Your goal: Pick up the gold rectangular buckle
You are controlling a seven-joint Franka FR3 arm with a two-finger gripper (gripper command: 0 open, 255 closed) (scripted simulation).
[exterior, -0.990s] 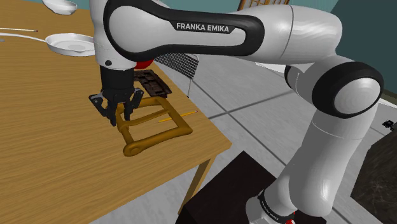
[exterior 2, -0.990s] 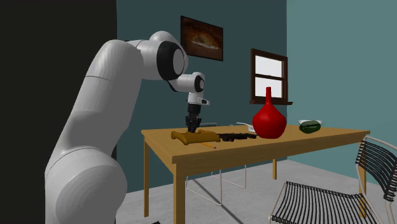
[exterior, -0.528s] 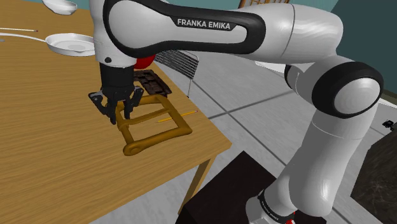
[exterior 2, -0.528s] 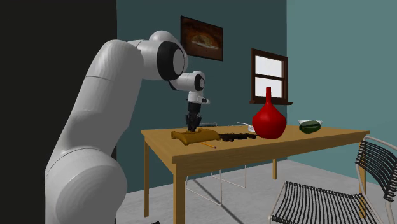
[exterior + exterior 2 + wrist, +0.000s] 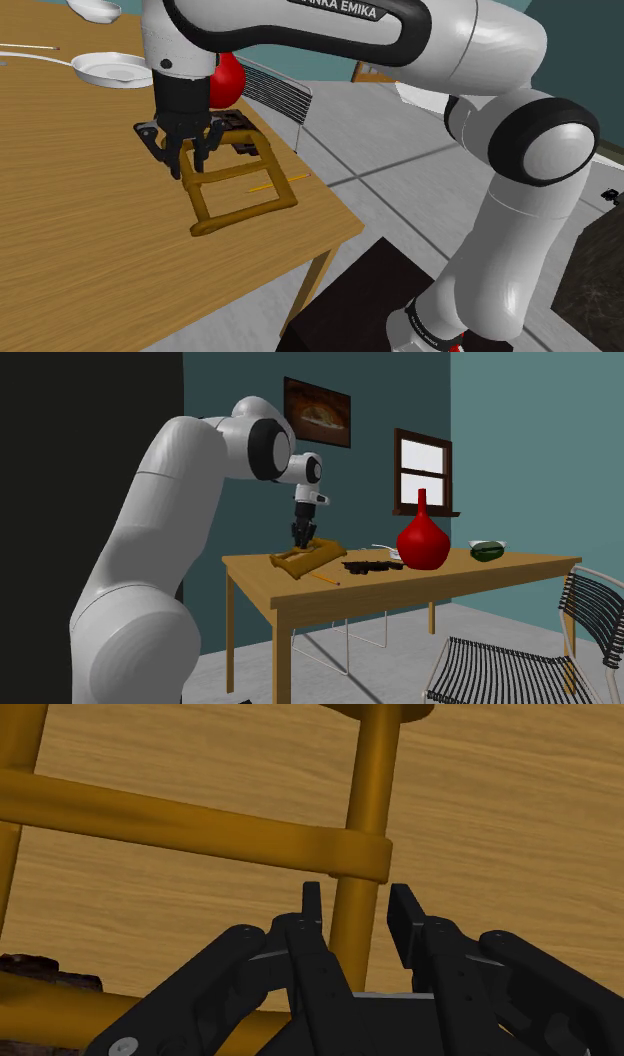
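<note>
The gold rectangular buckle [image 5: 245, 216] is a large brown-gold frame with a crossbar, near the wooden table's corner. My black gripper [image 5: 190, 165] is shut on the frame's side bar at its far end. That end is raised off the table, so the buckle [image 5: 310, 555] slants, its other end low by the table's edge. In the wrist view the two fingers flank a gold bar [image 5: 352, 919] just below where it joins the crossbar [image 5: 200, 829], with the gripper [image 5: 357, 899] around it.
A red vase [image 5: 423, 542] and a dark slab [image 5: 245, 142] stand just beyond the buckle. A thin yellow stick [image 5: 275, 183] lies under the frame. A white pan [image 5: 105, 68] is farther back. The table edge [image 5: 340, 215] is close, and a wire chair [image 5: 510, 662] stands past it.
The gripper has risen, taking the gripped end of the buckle up with it. The buckle lay flat on the table before and now slants.
</note>
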